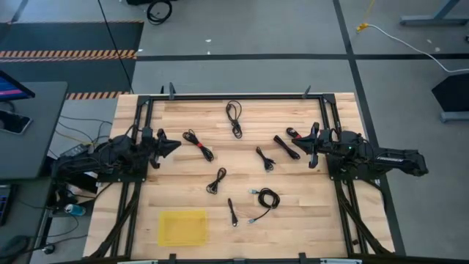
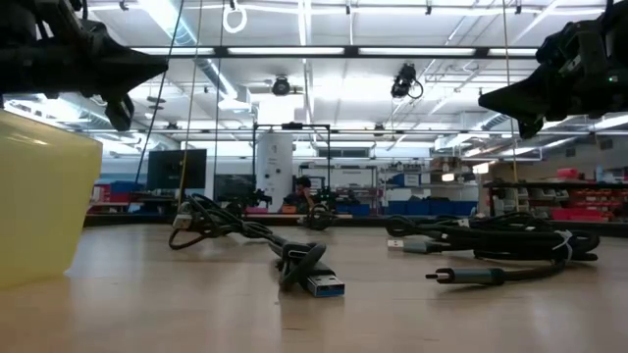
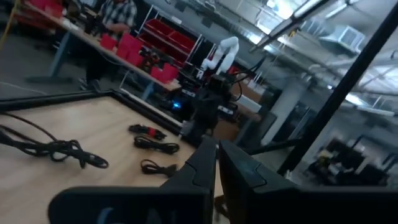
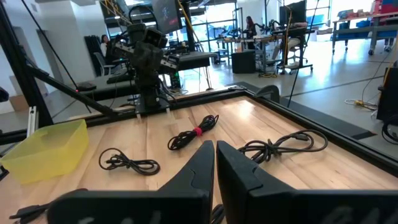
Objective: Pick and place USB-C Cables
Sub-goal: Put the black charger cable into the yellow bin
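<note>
A: Eight or so USB-C cables [image 1: 234, 117] lay scattered over the middle of the table [image 1: 308, 213], none in the yellow bin [image 1: 182, 227] at the near edge.

B: And the arms?

A: Both were parked at the sides. The left gripper [image 1: 173, 145] hovered off the wood with its fingers pressed together on nothing, and the right gripper [image 1: 298, 144] was the same, closed and empty.

B: What did you reckon could go wrong?

A: The red-tied cable [image 1: 198, 144] sat just beside the left gripper, so that looked the likely first pick. The cords were thin and flat on the wood, so closed fingers coming down would only push one aside; they had to open first.

B: Anything on the right?

A: A straight black bundle [image 1: 286, 147] and a small one with red [image 1: 293, 133] lay near that gripper, close together. A loose aim might have caught both, or dragged one along. A coil might also have unravelled and trailed over the bin wall.
</note>
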{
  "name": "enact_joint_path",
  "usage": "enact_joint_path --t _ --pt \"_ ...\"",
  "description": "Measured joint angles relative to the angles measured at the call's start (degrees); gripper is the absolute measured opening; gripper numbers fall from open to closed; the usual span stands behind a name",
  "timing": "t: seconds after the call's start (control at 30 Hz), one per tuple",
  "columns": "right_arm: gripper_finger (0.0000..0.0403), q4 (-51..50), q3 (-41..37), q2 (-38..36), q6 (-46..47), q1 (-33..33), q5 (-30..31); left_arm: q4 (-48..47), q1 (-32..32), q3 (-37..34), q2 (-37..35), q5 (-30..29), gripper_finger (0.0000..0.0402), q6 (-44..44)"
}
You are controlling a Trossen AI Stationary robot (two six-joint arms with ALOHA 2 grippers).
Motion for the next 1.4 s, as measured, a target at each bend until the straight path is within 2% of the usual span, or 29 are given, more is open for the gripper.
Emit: enact_joint_path --t 0.17,0.27,0.33,0.47,0.6,0.67,0.83,0.93,1.1,1.23,1.4 --pt "0.0023 0.2 0.0 0.0 0.0 0.0 0.1 4.8 0.0 0.0 0.0 -0.2 0.0025 -6.6" --pt "0.0023 2.7 0.0 0.0 0.9 0.0 0.2 10.0 0.0 0.0 0.0 -0.2 0.0025 -6.0" --pt "0.0023 7.1 0.0 0.0 5.3 0.0 1.0 13.5 0.0 0.0 0.0 -0.2 0.0025 -4.9" --pt "0.0023 21.1 0.0 0.0 18.5 0.0 7.4 17.8 0.0 0.0 0.0 -0.2 0.0025 -4.9" --pt "0.0023 33.0 0.0 0.0 16.3 0.0 5.3 18.8 0.0 0.0 0.0 -0.3 0.0025 -4.9" --pt "0.0023 36.3 0.0 0.0 18.4 0.0 4.1 19.0 0.0 0.0 0.0 -1.0 0.0025 -4.9" --pt "0.0023 36.4 2.9 0.6 20.7 0.0 2.6 21.9 0.0 0.0 0.0 -1.6 0.0025 -4.6" --pt "0.0024 32.4 8.2 3.0 17.0 0.0 2.6 21.9 0.0 0.9 0.2 -3.0 0.0025 -2.3" --pt "0.0025 17.4 23.2 13.3 12.4 0.0 2.7 18.6 0.0 5.5 4.0 -11.0 0.0025 3.1" --pt "0.0025 -3.0 37.5 25.6 12.0 0.0 3.6 13.0 0.0 10.6 9.6 -11.6 0.0025 5.7" --pt "0.0032 -31.6 53.8 41.2 12.2 -0.1 11.2 4.4 0.0 17.2 17.7 -11.7 0.0025 8.9"
